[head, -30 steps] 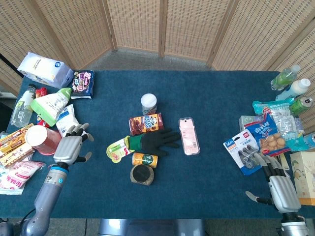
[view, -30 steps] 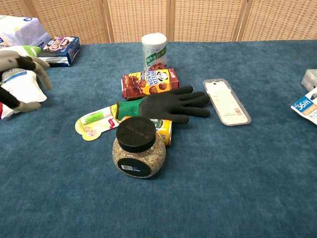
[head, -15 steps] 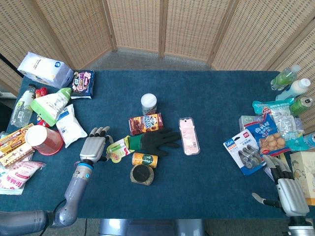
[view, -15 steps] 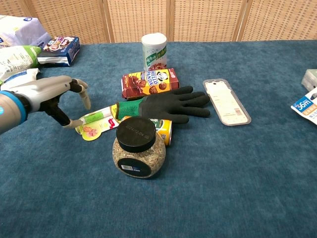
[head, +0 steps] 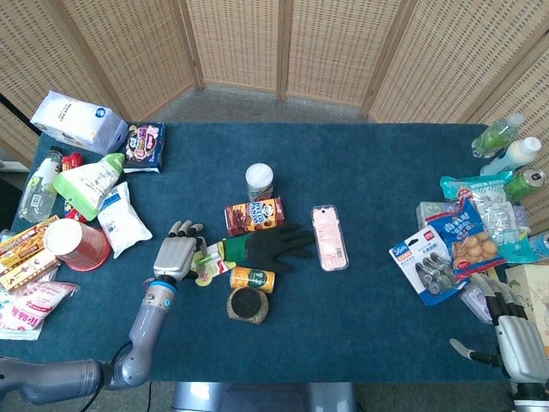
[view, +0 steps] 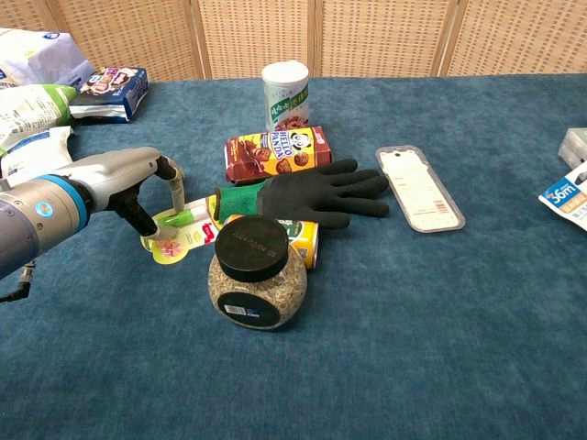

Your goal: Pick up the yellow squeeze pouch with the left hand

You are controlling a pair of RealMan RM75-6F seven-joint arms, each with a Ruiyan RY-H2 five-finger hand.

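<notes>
Woven wicker screens are backing a table [head: 360,172] covered in blue cloth, and I am reading it from left to right. At the far left edge, snack packets and a red cup [head: 75,244] are sitting in a cluster. Next, my left hand [head: 175,256] is reaching in over the near left part of the cloth, fingers curved downward and apart; in the chest view one fingertip [view: 176,197] is touching the yellow squeeze pouch [view: 174,231], but nothing is being gripped yet. The pouch is lying flat on the cloth, one end tucked against the cuff of the black glove [view: 316,194], just beside the glass jar [view: 256,273] with the black lid. Behind these, a brown biscuit box [view: 276,152] and a white canister [view: 285,94] are standing. Further right, a flat pink package [head: 329,237] is lying alone. At the far right, my right hand [head: 517,336] is hovering open and empty near the table corner, beside more packets. I am judging the task as barely begun: the reach is made, while closing on the pouch and lifting it are remaining.
</notes>
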